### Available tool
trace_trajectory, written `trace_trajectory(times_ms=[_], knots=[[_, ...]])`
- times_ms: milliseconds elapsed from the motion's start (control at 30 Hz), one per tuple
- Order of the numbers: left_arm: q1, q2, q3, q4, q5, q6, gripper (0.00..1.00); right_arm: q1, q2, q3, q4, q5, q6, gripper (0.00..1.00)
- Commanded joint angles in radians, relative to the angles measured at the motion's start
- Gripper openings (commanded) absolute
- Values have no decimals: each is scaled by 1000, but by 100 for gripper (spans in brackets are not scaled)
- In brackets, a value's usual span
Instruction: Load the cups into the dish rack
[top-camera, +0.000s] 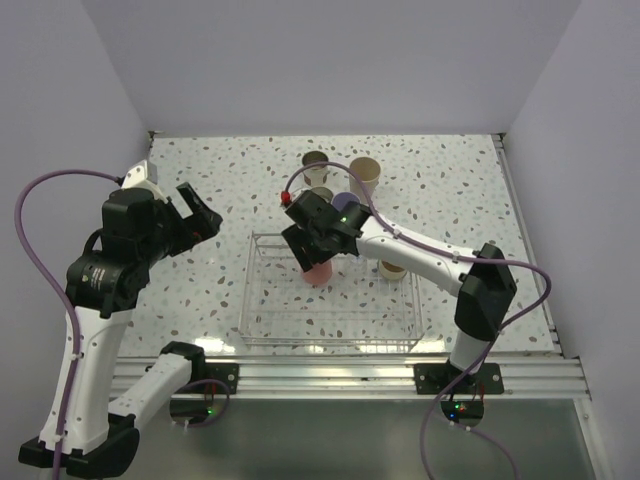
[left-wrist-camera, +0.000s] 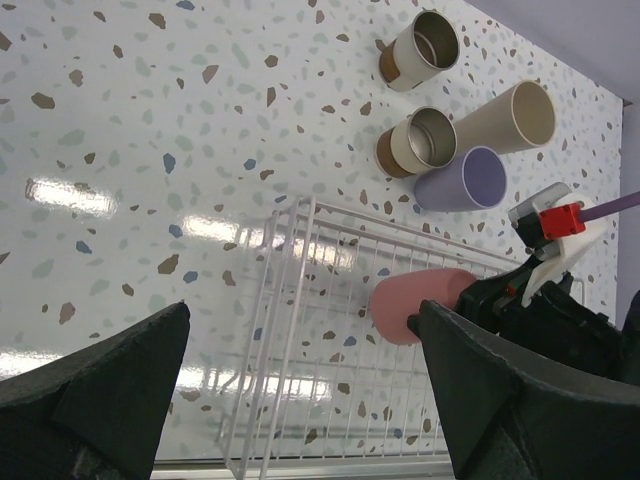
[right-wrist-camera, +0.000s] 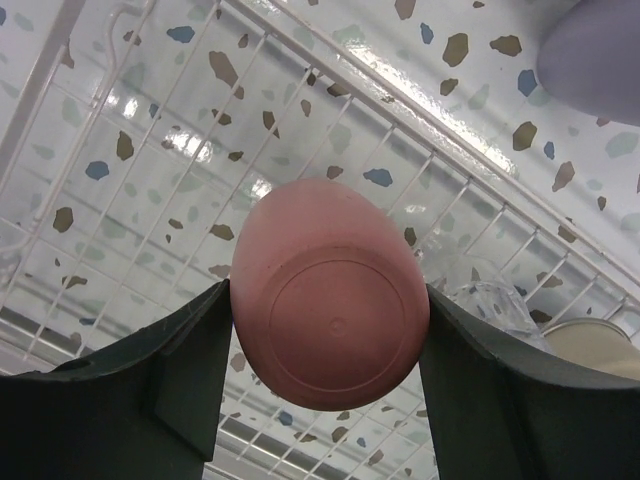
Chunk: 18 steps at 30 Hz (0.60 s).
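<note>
The right tool (right-wrist-camera: 328, 300) is clamped on the red-pink cup (left-wrist-camera: 420, 305), one finger on each side of its wall. The cup's flat base is turned back toward the wrist and its mouth faces down into the dish rack (top-camera: 262, 300). The cup hangs over the inside of the rack, close to the rack's far rim. The left tool (top-camera: 202, 210) stands with its fingers wide apart and nothing between them, well off the rack's left side above the bare worktop (top-camera: 200, 160).

The main risk is the release. The cup is smooth and tapered and is held tilted, so if the fingers part before its mouth rests flat on the rack's bars, it could roll onto its side or catch its rim between two wires. From these views it cannot be told whether the rim already touches the rack floor, so a drop from height is possible.

The grip could also fail. Because the cup's sides narrow, pressing down against the wires could let the cup slide up between the fingers.

There is little room around the cup. A clear cup (right-wrist-camera: 490, 305) sits just beside it, toward the rack's right end, and would be easy to knock when the fingers spread. Just beyond the rack's far rim stand a lavender cup (left-wrist-camera: 462, 180) and a steel cup (left-wrist-camera: 418, 140). A careless pull-back of the arm over that rim could topple them.
</note>
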Motion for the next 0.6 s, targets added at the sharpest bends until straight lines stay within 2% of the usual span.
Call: trace_trajectory(times_ms=[0, 567], knots=[[0, 1, 23, 13, -5, 28, 100, -22, 1, 5, 84, -14, 36, 0], [2, -3, 17, 8, -7, 26, 99, -31, 20, -50, 104, -32, 36, 0]])
